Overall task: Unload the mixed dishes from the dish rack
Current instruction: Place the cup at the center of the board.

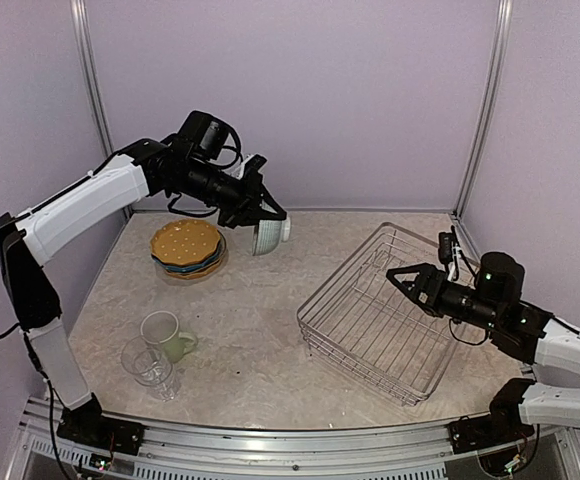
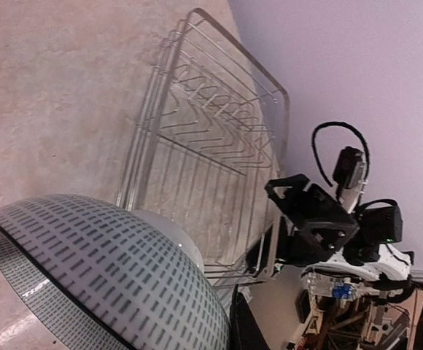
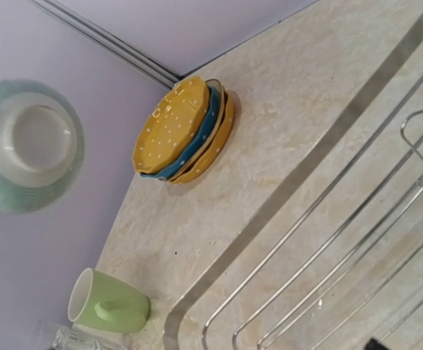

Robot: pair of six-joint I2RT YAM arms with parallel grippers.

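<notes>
Legible text, labels, brands, numbers: none readable in any view.
The markings present are patterns, not lettering: rows of small dark dashes over the outer wall of the bowl [image 2: 124, 277] and white dots on the yellow plates [image 3: 171, 120]. A small blue patch [image 2: 339, 290] low on the right arm [image 2: 372, 240], seen from the left wrist, is too blurred to read.
</notes>
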